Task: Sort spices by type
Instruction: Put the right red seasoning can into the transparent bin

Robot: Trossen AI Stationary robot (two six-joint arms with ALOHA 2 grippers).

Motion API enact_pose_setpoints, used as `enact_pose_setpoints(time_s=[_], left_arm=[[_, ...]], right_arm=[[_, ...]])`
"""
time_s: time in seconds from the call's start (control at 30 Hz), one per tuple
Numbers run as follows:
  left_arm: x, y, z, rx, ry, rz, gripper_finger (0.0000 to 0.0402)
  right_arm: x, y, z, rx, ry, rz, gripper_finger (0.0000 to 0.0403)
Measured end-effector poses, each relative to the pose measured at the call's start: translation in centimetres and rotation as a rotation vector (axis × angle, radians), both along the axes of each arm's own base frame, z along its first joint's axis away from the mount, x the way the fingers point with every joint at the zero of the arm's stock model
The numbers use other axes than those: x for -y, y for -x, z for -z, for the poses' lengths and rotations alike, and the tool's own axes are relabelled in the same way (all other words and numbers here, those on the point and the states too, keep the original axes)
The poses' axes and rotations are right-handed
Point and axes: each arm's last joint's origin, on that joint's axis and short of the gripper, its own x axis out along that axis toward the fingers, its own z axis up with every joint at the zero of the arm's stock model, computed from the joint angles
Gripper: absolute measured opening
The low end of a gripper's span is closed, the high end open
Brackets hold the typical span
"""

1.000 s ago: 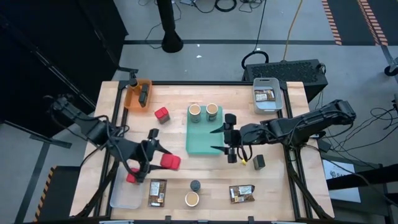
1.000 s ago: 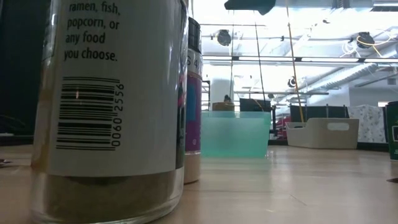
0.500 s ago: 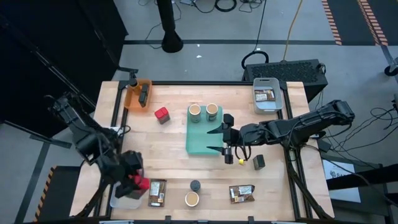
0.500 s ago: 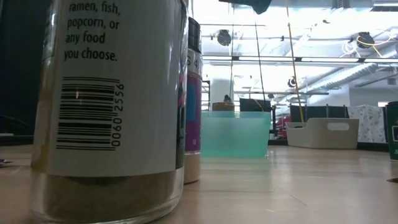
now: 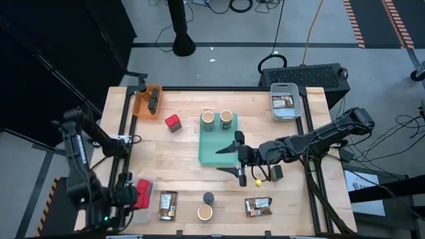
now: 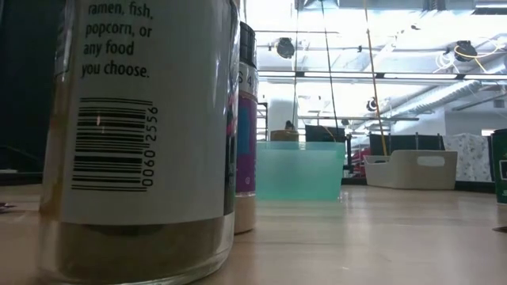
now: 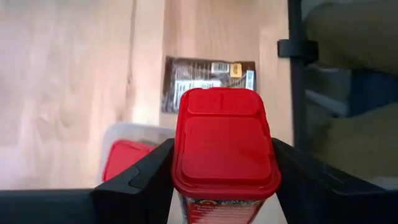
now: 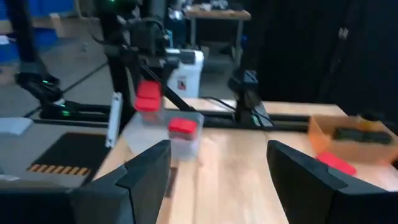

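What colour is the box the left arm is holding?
Red. The box sits clamped between the left gripper's jaws, clearest in the left wrist view.

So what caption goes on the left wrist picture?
Left claw holding a red spice box above the clear bin, where another red box sits.

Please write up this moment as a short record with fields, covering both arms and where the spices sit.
left gripper: shut on a red box, held over the clear bin at the table's front left
clear bin contents: another red box
right gripper: jaws open, empty, near the teal tray's front edge
teal tray contents: two tan jars
loose red box: on the table beside the orange bin
grey bin: one brown packet inside
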Motion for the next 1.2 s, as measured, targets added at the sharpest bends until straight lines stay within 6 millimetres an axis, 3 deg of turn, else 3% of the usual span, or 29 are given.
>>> enact_pose_setpoints(time_s=[0.2, 0.47, 0.57, 0.9, 1.2], left_arm=[[0.6, 2.2, 0.9, 0.051, -0.119, 0.012, 0.0221], [1.9, 4.5, 0.7, 0.237, -0.106, 0.091, 0.0221], [1.9, 4.4, 1.1, 0.252, -0.124, 0.092, 0.0221], [1.2, 2.0, 1.6, 0.019, -0.006, -0.102, 0.0221], [0.8, 0.0, 1.3, 0.061, -0.062, -0.002, 0.0224]], right_arm=[[-1.3, -0.1, -0.4, 0.075, 0.022, -0.041, 0.0251], [-1.9, -0.6, 0.2, 0.094, 0.029, -0.058, 0.0251], [-2.1, -0.8, 0.2, 0.115, 0.02, -0.059, 0.0251], [-2.3, -1.1, 0.6, 0.103, 0.003, -0.06, 0.0251], [-2.2, -1.1, 0.5, 0.122, 0.015, -0.032, 0.0251]])
